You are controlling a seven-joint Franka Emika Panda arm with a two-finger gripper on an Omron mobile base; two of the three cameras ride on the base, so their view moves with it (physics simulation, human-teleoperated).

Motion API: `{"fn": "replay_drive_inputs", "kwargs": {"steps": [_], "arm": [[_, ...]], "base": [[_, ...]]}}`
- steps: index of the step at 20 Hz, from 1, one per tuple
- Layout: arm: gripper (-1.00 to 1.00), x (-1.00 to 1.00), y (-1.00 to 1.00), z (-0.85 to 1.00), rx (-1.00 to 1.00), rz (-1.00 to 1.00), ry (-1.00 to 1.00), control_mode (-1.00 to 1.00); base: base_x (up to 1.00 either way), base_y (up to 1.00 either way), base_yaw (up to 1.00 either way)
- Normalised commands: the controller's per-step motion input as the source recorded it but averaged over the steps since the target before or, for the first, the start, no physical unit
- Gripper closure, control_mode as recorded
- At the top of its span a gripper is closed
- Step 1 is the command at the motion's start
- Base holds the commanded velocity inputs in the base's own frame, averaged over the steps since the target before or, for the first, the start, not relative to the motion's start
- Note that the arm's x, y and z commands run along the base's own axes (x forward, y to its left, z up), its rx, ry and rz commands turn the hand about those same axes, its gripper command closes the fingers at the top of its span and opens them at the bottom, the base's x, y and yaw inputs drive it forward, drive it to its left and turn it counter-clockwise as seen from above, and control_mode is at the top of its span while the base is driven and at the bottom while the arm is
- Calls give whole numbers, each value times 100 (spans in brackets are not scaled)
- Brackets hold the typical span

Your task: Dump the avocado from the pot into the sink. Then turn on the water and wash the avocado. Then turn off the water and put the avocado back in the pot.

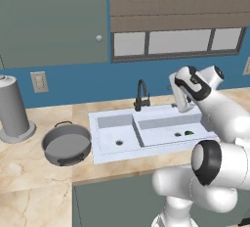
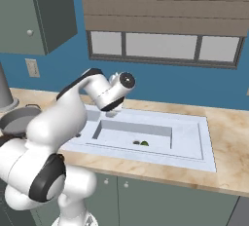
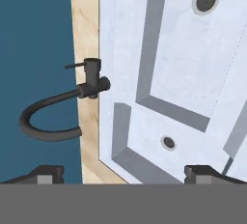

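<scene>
Dumping stage complete: the avocado [image 1: 189, 133] lies in the right basin of the sink [image 1: 151, 147], and the pot [image 1: 67, 144] sits empty on the tabletop [image 1: 29, 162]. Jaws spread wide, holding nothing, above the faucet [image 3: 62, 107]; washing and return remain.

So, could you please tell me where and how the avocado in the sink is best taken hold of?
Grip the avocado across its rounded middle, coming straight down from above. It lies low on the floor of the right basin of the sink beside the drain, so the walls likely block any sideways approach.
</scene>
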Motion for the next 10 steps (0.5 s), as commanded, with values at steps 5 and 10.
{"fn": "replay_drive_inputs", "kwargs": {"steps": [5,10], "arm": [[-100,22,13,-24,0,3,1,-100],[-100,16,13,-20,0,3,0,-100]], "base": [[0,0,0],[0,0,0]]}}
